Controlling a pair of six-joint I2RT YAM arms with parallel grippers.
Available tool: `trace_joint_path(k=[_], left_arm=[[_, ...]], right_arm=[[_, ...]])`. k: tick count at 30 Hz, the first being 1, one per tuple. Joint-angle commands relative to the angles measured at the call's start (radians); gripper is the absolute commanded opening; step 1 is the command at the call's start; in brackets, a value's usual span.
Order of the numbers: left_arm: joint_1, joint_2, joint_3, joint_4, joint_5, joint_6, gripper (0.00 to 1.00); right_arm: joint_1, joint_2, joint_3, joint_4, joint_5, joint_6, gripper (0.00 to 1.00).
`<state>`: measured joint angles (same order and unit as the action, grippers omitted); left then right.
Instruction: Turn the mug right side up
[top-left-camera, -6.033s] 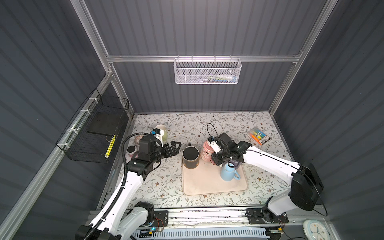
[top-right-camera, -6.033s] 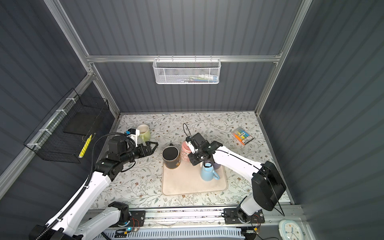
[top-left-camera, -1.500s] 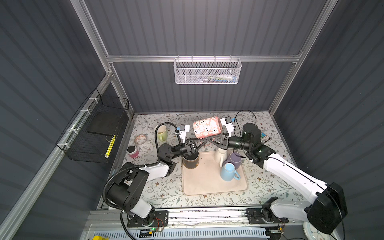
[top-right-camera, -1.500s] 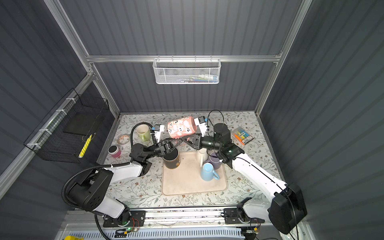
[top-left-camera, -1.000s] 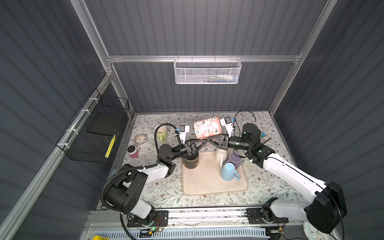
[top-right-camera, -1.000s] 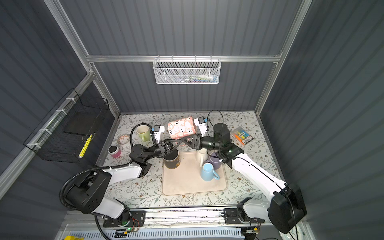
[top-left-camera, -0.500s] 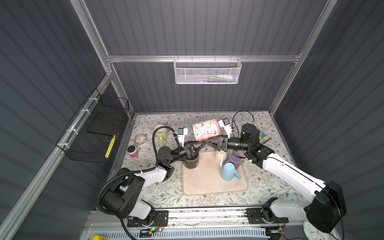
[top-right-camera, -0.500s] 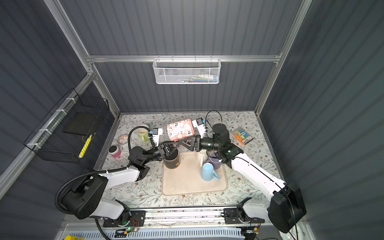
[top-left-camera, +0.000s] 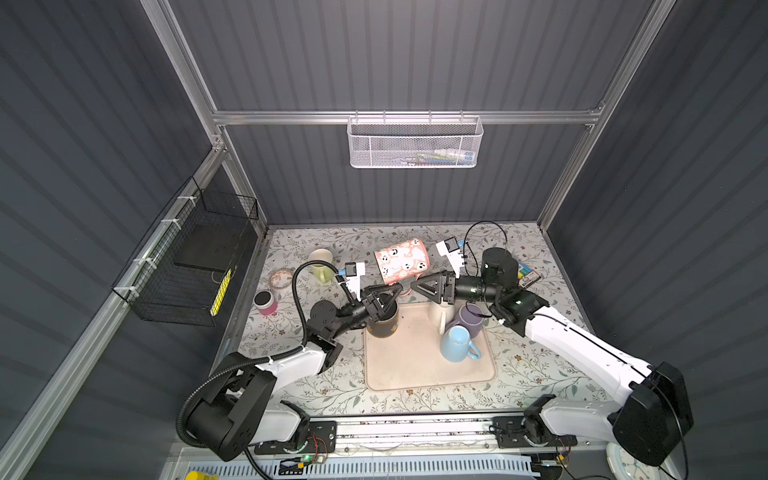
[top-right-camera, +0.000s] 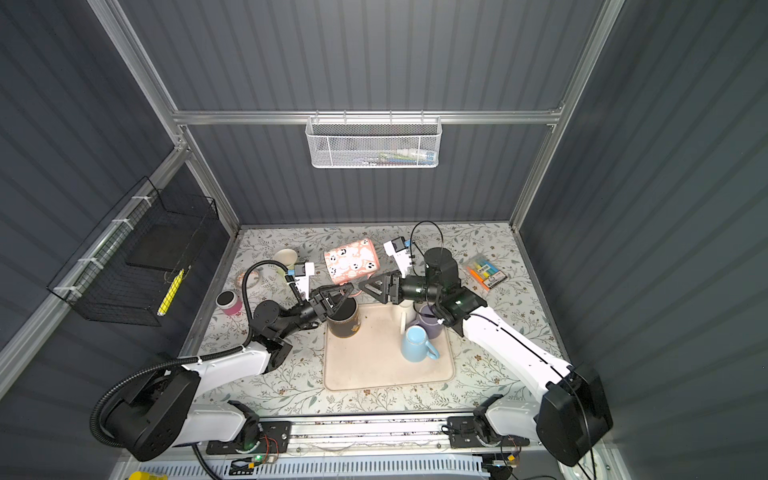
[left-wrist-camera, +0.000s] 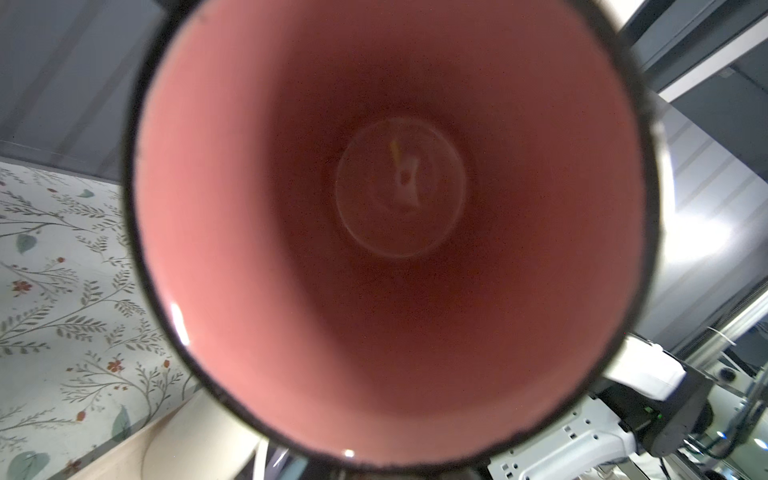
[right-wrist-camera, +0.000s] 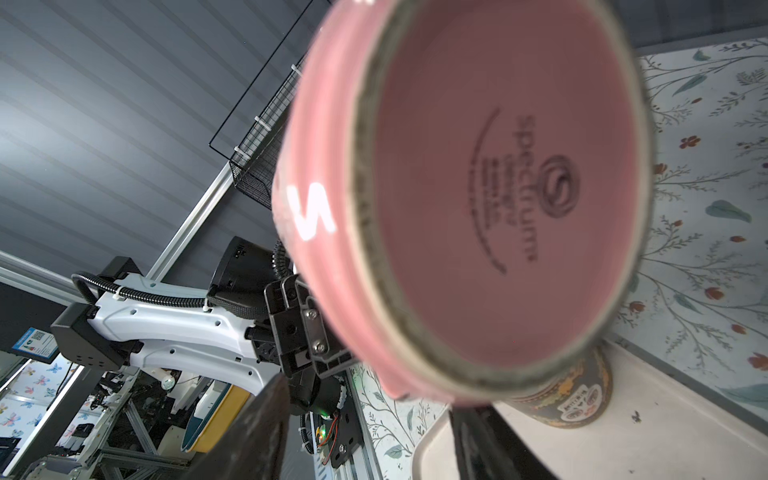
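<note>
Gripping the pink mug (top-left-camera: 401, 261) alone, sideways just above itself, the left tool (top-left-camera: 392, 289) may let it slip (single off-centre hold); the right tool (top-left-camera: 417, 286), released beside the base, gives no support.

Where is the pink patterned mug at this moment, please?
In both top views the pink mug is mid-scene, on its side in the air, gripped by the left gripper, close to the right gripper, above the dark mug on the mat.
</note>
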<state>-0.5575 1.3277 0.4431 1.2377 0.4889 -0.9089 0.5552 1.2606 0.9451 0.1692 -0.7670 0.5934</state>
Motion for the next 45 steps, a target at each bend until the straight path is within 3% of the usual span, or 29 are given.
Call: trace_joint_path(k=[1, 11, 24, 33, 45], left_arm=[[-0.002, -0.085, 0.017, -0.016, -0.084, 0.101, 0.00], [-0.002, -0.272, 0.061, -0.417, -0.257, 0.308, 0.00], [-0.001, -0.300, 0.152, -0.697, -0.467, 0.424, 0.00], [-0.001, -0.275, 0.323, -0.946, -0.591, 0.568, 0.00], [-0.001, -0.099, 0.563, -1.218, -0.813, 0.696, 0.00]], right_arm=[[0.004, -0.016, 0.000, -0.008, 0.003, -0.031, 0.62], [0.003, -0.026, -0.014, -0.034, 0.011, -0.050, 0.59], [0.004, -0.046, -0.032, -0.049, 0.017, -0.068, 0.58], [0.004, -0.056, -0.041, -0.054, 0.021, -0.079, 0.57], [0.005, -0.079, -0.075, -0.048, 0.021, -0.090, 0.57]])
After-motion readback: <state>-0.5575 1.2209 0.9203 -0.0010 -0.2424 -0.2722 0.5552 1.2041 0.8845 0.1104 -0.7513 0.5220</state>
